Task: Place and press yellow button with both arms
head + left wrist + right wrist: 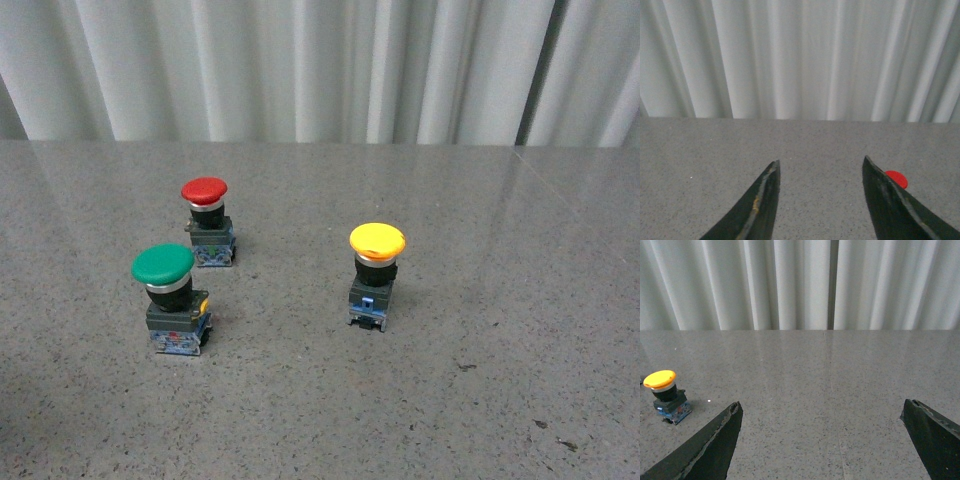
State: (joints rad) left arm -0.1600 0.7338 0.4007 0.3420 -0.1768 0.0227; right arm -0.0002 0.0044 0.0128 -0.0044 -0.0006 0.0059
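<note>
Speckled grey stone worktop (480,400) met pleated white curtains (320,60). Upright on it stood the dome-capped yellow button (376,272). Both the left gripper (820,162) and right gripper (822,405) gaped empty; the button lay outside the right gripper's fingers, apart.

Right hand (822,402) open wide; its two black fingers (715,445) stood far apart with only bare table (830,380) between them. Finger edges looked worn and chipped. Yellow button (664,392) sat upright on the table, outside the gap, just beyond one fingertip and clear of it. Yellow cap on top, black collar below, dark base with blue parts. Table grey, speckled, glossy. Ahead of the hand, past the table's far edge, a pale pleated curtain (790,285) hung, with one dark vertical slit in it.
</note>
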